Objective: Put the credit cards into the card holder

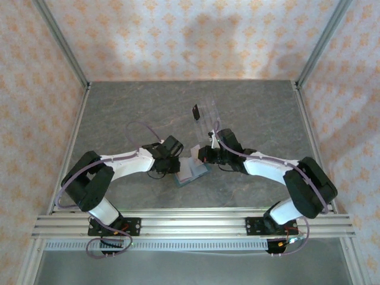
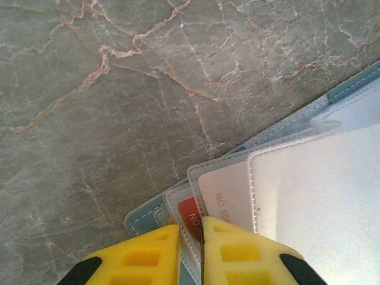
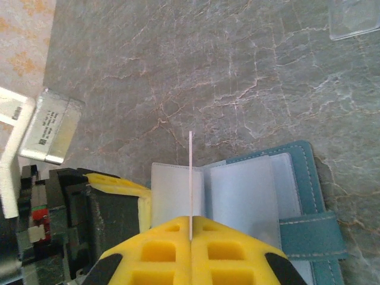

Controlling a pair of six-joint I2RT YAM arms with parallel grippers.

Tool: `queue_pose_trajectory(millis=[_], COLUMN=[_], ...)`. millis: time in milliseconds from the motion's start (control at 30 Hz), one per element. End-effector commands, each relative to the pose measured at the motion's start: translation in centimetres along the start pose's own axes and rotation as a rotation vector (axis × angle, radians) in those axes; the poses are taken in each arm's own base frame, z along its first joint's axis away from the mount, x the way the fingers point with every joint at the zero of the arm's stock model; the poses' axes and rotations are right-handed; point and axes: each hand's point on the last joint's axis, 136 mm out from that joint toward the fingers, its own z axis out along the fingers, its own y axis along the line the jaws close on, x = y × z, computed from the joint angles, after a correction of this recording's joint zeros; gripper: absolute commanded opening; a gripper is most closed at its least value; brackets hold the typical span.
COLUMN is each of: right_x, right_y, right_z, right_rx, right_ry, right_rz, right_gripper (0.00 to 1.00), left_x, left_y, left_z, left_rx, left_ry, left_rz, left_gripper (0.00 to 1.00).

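here right end effector (image 3: pixel 190 223) pinches a white card (image 3: pixel 190 172); left end effector (image 2: pixel 202 230) grips the card holder (image 2: pixel 138 222).

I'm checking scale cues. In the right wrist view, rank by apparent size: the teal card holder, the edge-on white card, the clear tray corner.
1. card holder, largest, partly cut off.
2. clear tray corner, small and farther away.
3. white card, edge-on, only a thin line; its true size is unsure.

Quick count for you: one teal square folding wallet (image 3: pixel 297 196), one clear ridged plastic tray (image 1: pixel 208 119), and four thin rectangular cards you can make out: one white card (image 3: pixel 190 178), one black card (image 1: pixel 195 112), one red card (image 2: pixel 190 214), one pale pink card (image 2: pixel 228 196).
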Motion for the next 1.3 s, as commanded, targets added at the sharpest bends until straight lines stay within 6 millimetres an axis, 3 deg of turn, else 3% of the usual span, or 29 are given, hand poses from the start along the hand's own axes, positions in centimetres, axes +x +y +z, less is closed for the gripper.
queue_pose_trajectory(millis=[0, 300, 533, 1267], right_x=[-1.2, -1.4, 0.0, 2.6], right_y=[1.2, -0.5, -0.3, 1.4], right_z=[0.9, 3.0, 4.7, 3.8], right_rx=[-0.074, -0.051, -0.136, -0.208], right_ry=[-0.065, -0.096, -0.060, -0.032], right_rz=[-0.026, -0.028, 0.023, 0.088], right_gripper=[0.00, 0.00, 0.00, 0.00], left_x=[1.7, 2.6, 2.2, 2.3], left_y=[3.2, 4.4, 3.9, 4.0], left_z=[0.7, -0.4, -1.1, -0.2], left_rx=[-0.104, -0.116, -0.097, -0.115], left_ry=[0.028, 0.019, 0.009, 0.021], left_rz=[0.013, 0.006, 0.023, 0.018], left_gripper=[0.14, 0.11, 0.12, 0.11])
